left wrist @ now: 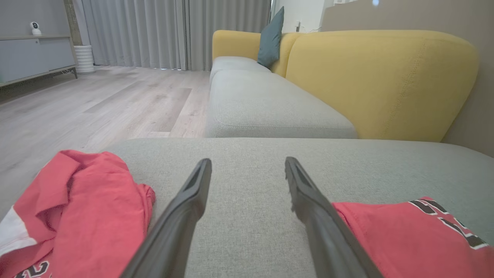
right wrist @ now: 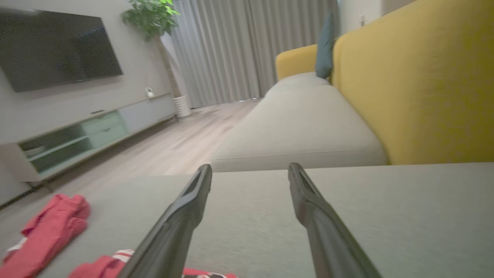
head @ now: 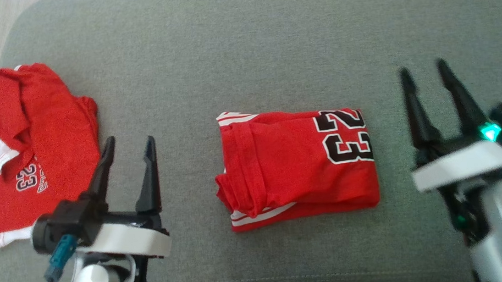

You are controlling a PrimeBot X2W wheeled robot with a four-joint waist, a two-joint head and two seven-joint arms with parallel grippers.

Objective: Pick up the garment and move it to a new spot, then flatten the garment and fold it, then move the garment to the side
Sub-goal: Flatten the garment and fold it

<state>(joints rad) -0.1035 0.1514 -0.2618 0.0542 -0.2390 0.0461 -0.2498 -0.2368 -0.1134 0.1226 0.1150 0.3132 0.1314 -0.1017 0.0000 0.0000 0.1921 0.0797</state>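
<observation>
The garment (head: 299, 168), a red jersey with a black 23, lies folded into a rectangle at the middle of the grey cushion (head: 242, 45). My left gripper (head: 129, 146) hovers open to its left, empty. My right gripper (head: 424, 73) stands open and empty to the jersey's right. In the left wrist view the open left gripper (left wrist: 247, 164) points between the folded garment (left wrist: 409, 235) and a second red shirt (left wrist: 77, 216). The right wrist view has the right gripper (right wrist: 250, 166) open over bare cushion, with the garment's edge (right wrist: 96, 266) at the bottom left.
A second red shirt (head: 35, 148) with a small 23 lies rumpled near the cushion's left edge. Beyond the cushion are a grey sofa seat (left wrist: 262, 108) with a yellow back (left wrist: 378, 81), a teal pillow (left wrist: 270, 38) and wooden floor (left wrist: 115, 100).
</observation>
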